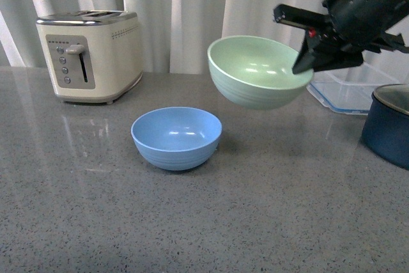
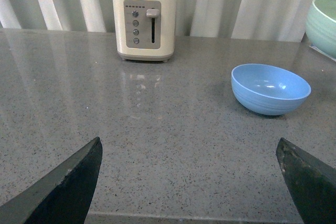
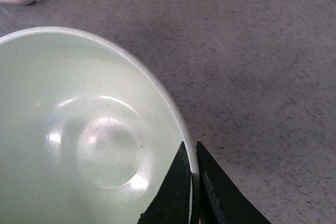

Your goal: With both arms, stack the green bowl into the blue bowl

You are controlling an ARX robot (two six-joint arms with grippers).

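Observation:
The blue bowl (image 1: 176, 137) sits upright and empty on the grey counter; it also shows in the left wrist view (image 2: 270, 88). My right gripper (image 1: 305, 62) is shut on the right rim of the green bowl (image 1: 257, 71) and holds it in the air, tilted, above and to the right of the blue bowl. In the right wrist view the two fingers (image 3: 176, 192) pinch the rim of the green bowl (image 3: 79, 129). My left gripper (image 2: 189, 153) is open and empty, low over the counter, well short of the blue bowl. The green bowl's edge shows there too (image 2: 324, 24).
A cream toaster (image 1: 89, 54) stands at the back left, also in the left wrist view (image 2: 144, 20). A dark navy pot with steel lid (image 1: 390, 123) stands at the right edge. A clear container (image 1: 348, 91) lies behind it. White curtains hang behind.

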